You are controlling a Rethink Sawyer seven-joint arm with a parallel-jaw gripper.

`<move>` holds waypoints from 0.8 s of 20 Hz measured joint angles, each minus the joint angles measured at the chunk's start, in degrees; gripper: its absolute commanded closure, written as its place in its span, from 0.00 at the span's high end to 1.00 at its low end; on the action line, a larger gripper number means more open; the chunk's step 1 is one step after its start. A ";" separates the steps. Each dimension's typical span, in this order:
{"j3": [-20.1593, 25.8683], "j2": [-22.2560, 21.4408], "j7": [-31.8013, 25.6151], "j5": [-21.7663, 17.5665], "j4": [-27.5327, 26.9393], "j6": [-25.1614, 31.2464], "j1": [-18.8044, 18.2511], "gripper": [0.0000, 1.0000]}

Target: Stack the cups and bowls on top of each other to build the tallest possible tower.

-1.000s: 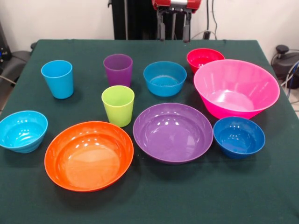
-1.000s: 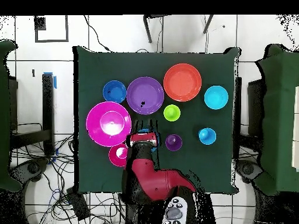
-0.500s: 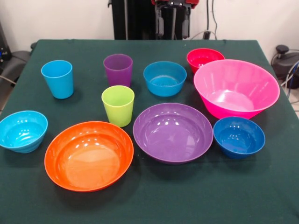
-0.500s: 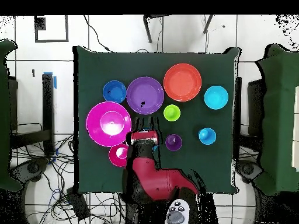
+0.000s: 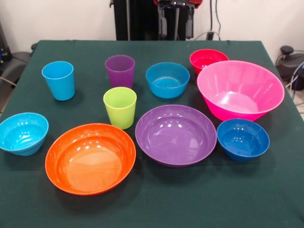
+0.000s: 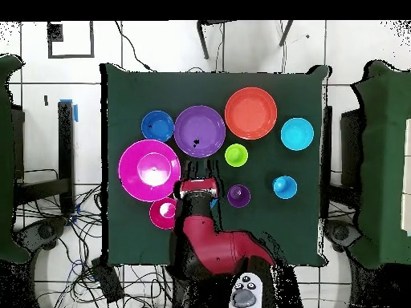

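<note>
My gripper (image 5: pixel 175 27) hangs open and empty at the top edge, high above and behind the blue bowl (image 5: pixel 167 79). In the overhead view the gripper (image 6: pixel 201 168) covers that bowl. Every piece stands alone on the table, none nested. The cups are light blue (image 5: pixel 58 80), purple (image 5: pixel 119 70) and lime green (image 5: pixel 119 107). The red bowl (image 5: pixel 208 59) sits behind the big pink bowl (image 5: pixel 240 89). The wide purple bowl (image 5: pixel 175 134) and wide orange bowl (image 5: pixel 90 157) lie in front. The cyan bowl (image 5: pixel 23 133) is at the left, the dark blue bowl (image 5: pixel 242 138) at the right.
The green table (image 5: pixel 152 209) carries all the pieces spread across nearly its whole width. Chairs and cables stand beyond the table's side edges (image 6: pixel 369 160).
My gripper has risen a little toward the top edge of the front view. No cup or bowl has moved.
</note>
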 measured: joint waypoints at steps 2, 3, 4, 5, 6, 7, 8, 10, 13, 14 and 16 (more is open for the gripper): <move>0.08 -0.01 0.00 -0.05 -0.01 0.00 -0.24 1.00; 0.08 -0.01 0.00 -0.06 -0.01 0.00 -0.37 1.00; 0.08 -0.01 0.00 -0.06 -0.01 0.00 -0.39 1.00; 0.08 -0.01 0.00 -0.06 -0.01 0.00 -0.41 1.00; 0.08 -0.01 0.00 -0.06 -0.01 0.00 -0.41 1.00; 0.11 -0.01 0.00 -0.07 -0.02 0.00 -0.43 1.00; 0.13 -0.01 0.00 -0.07 -0.02 0.00 -0.44 1.00; 0.22 -0.01 0.00 -0.07 -0.04 0.00 -0.52 1.00; 0.40 -0.01 0.00 -0.50 -0.11 0.00 -0.80 1.00; 0.48 -0.02 0.00 -0.62 -0.13 0.00 -0.88 1.00; 0.66 -0.07 0.00 -0.96 -0.18 0.00 -1.05 1.00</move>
